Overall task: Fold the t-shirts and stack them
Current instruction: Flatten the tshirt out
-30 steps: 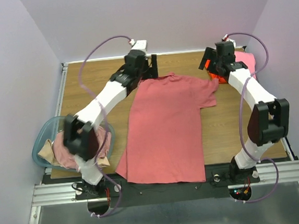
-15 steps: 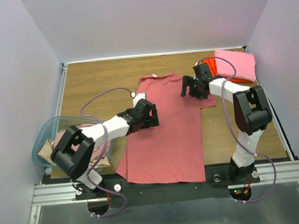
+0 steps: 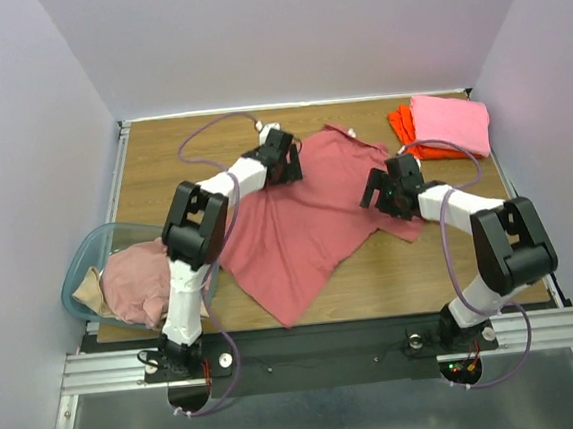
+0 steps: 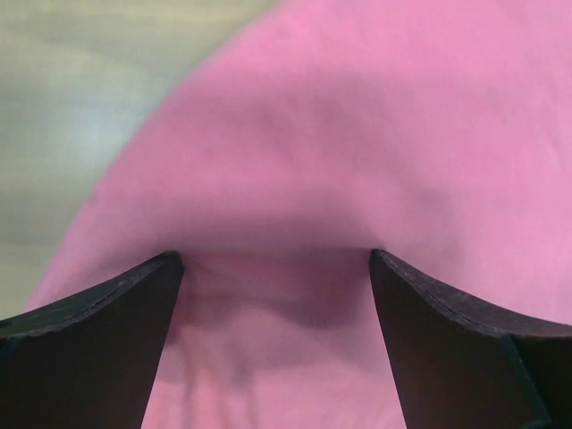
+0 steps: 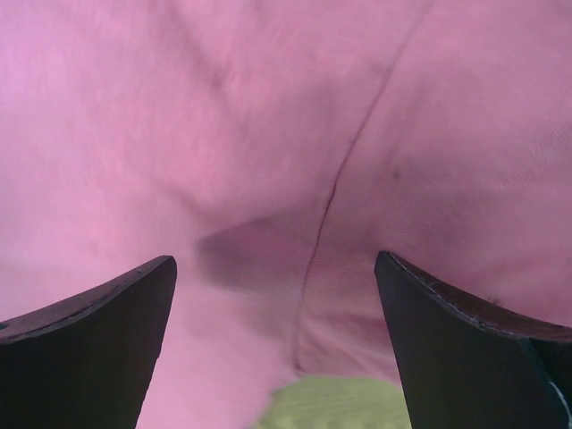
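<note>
**A:** Left claw [image 4: 273, 259] first. State?

**B:** Released. Its black fingers [image 4: 98, 344] stand wide apart. The large dusty salmon-red cotton t-shirt [image 4: 375, 134] bulges between them and nothing is pinched. From above, the left claw [image 3: 284, 164] sits at the shirt's 11 o'clock, on the shoulder.

**A:** Right claw [image 5: 275, 259]?

**B:** Also released, jaws spread over a seam. From above, the right claw [image 3: 380, 188] is at the shirt's 3 o'clock, on the sleeve.

**A:** Why there?

**B:** Judgement: open fingers pressed on opposite sides serve to spread and square the cloth. No fold is made yet.

**A:** Surroundings?

**B:** The shirt lies skewed mid-way across the brown wooden table [image 3: 160, 150]. At 1 o'clock a folded bright pink shirt [image 3: 451, 122] rests on a folded orange shirt [image 3: 400, 122]. At 8 o'clock a translucent blue-green plastic basket [image 3: 78, 265] holds a pale pink shirt [image 3: 137, 283] and a beige shirt [image 3: 90, 290].

**A:** Change against half a second ago?

**B:** Then the shirt lay straight, with its hem along the near edge. Now it is rotated and rumpled, one hem corner pointing to 6 o'clock. The left claw went from the shirt's 9 o'clock edge to the far shoulder. The right claw slid nearer along the sleeve.
</note>
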